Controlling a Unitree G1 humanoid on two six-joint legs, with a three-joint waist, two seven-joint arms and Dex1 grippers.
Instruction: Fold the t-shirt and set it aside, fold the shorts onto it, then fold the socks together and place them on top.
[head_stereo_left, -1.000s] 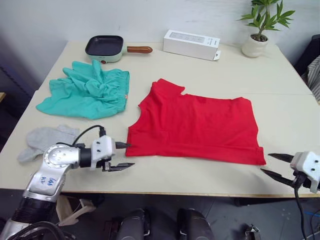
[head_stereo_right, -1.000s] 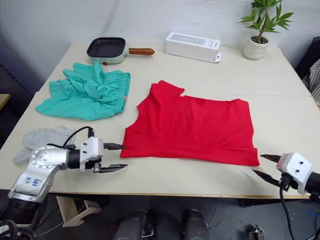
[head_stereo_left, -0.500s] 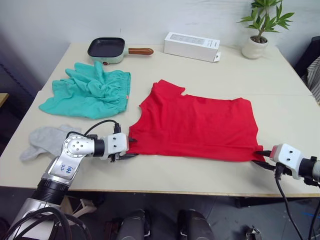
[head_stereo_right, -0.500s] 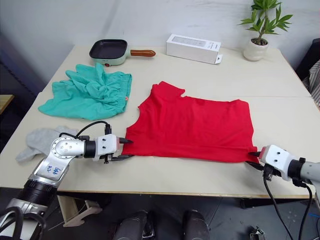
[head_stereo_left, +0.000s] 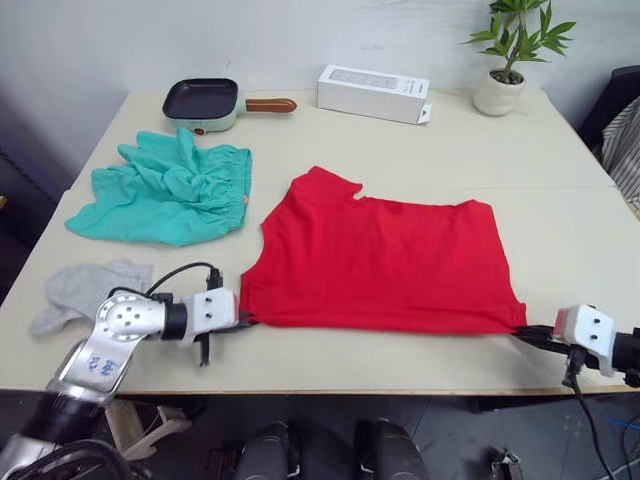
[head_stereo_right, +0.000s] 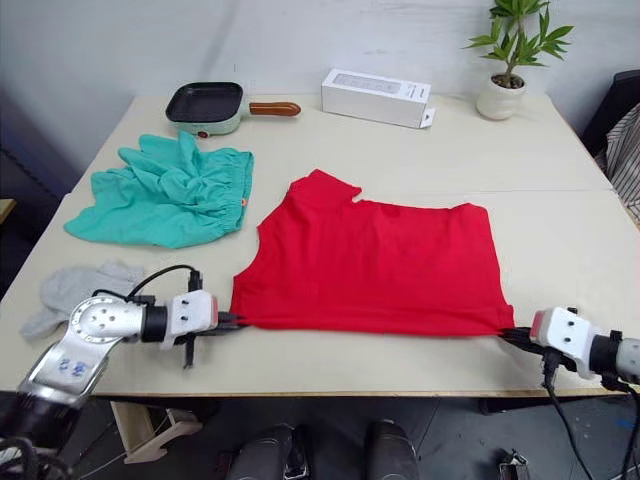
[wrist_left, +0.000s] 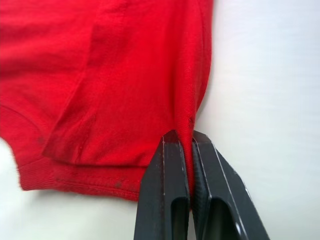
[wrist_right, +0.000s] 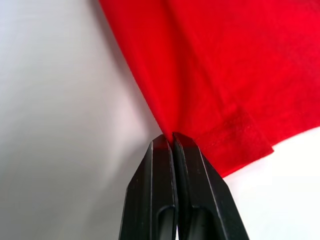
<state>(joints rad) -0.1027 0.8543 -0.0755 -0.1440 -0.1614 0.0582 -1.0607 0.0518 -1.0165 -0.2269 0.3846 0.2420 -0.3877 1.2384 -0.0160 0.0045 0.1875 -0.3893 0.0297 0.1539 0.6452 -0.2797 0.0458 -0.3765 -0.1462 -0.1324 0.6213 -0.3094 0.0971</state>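
Grippers clamp the t-shirt (head_stereo_left: 385, 262), which lies flat mid-bench: left gripper (wrist_left: 189, 145) pinches its near-left corner, right gripper (wrist_right: 171, 141) its near-right corner. To fold well, both should stay low together, keep the near edge taut, and drag it evenly toward the near edge of the table.

The left gripper (head_stereo_left: 243, 319) sits at the lower left of the frame, its fingers (wrist_left: 167, 165) pinched onto the t-shirt (head_stereo_left: 385, 265) corner. The right gripper (head_stereo_left: 528, 331), lower right, clamps the opposite corner, both arms low and level.
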